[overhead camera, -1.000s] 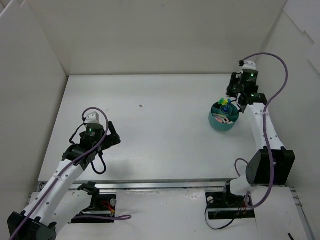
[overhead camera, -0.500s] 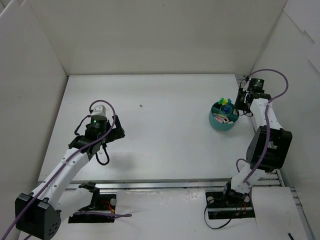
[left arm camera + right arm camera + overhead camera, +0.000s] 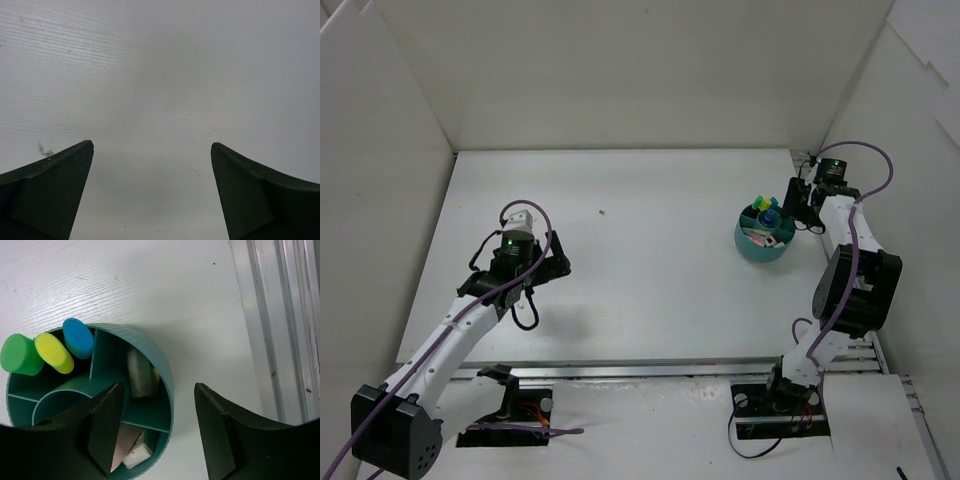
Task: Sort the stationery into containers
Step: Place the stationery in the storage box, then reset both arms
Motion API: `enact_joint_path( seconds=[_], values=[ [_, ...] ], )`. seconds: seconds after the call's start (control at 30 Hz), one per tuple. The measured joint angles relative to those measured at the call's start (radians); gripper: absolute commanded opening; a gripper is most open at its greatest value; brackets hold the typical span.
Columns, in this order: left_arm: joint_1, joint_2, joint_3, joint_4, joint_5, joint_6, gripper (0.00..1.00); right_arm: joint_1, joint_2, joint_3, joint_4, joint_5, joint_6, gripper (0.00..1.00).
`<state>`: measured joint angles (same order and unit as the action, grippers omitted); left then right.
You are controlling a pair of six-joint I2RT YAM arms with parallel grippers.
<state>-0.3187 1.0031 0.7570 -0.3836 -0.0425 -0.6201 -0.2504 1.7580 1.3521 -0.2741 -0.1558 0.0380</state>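
The teal tub (image 3: 746,246) stands at the table's right side and is split into compartments. Green (image 3: 20,355), yellow (image 3: 53,353) and blue (image 3: 78,337) highlighter caps stick up from one compartment. Another compartment holds a beige stick (image 3: 140,375), and a third holds a pink eraser (image 3: 127,440). My right gripper (image 3: 798,214) is open at the tub's right edge. In the right wrist view the tub's wall (image 3: 169,377) runs between the jaws of the right gripper (image 3: 159,386), one finger over the inside and one outside. My left gripper (image 3: 553,262) is wide open over bare table, with nothing in the left gripper (image 3: 152,144).
White walls close in the table on three sides. A metal rail (image 3: 280,325) runs along the table's right edge, just beyond the right gripper. A small dark speck (image 3: 602,211) lies on the table at mid-back.
The right arm came down, and its jaws have now opened at the tub's rim. The left gripper moved a little farther onto the table, then stayed still.
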Motion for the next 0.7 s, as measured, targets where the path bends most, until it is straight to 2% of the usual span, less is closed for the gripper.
enact_joint_path(
  seconds=[0.07, 0.17, 0.27, 0.4, 0.7],
  values=[
    [0.000, -0.002, 0.000, 0.000, 0.002, 0.000, 0.99, 0.000, 0.000, 0.000, 0.000, -0.002, -0.002, 0.57],
    [0.000, -0.006, 0.000, 0.001, 0.011, 0.000, 1.00, 0.000, -0.002, 0.006, 0.000, -0.005, -0.004, 0.67],
    [0.000, -0.011, 0.000, 0.001, 0.020, 0.006, 0.99, 0.001, -0.031, 0.006, -0.001, -0.008, 0.004, 0.98],
    [0.000, -0.043, 0.000, 0.001, 0.022, 0.017, 0.99, 0.002, -0.166, -0.013, -0.009, 0.009, 0.037, 0.98],
    [-0.016, -0.216, -0.030, 0.000, 0.001, 0.019, 1.00, 0.002, -0.705, -0.259, -0.002, 0.167, 0.240, 0.98]
  ],
)
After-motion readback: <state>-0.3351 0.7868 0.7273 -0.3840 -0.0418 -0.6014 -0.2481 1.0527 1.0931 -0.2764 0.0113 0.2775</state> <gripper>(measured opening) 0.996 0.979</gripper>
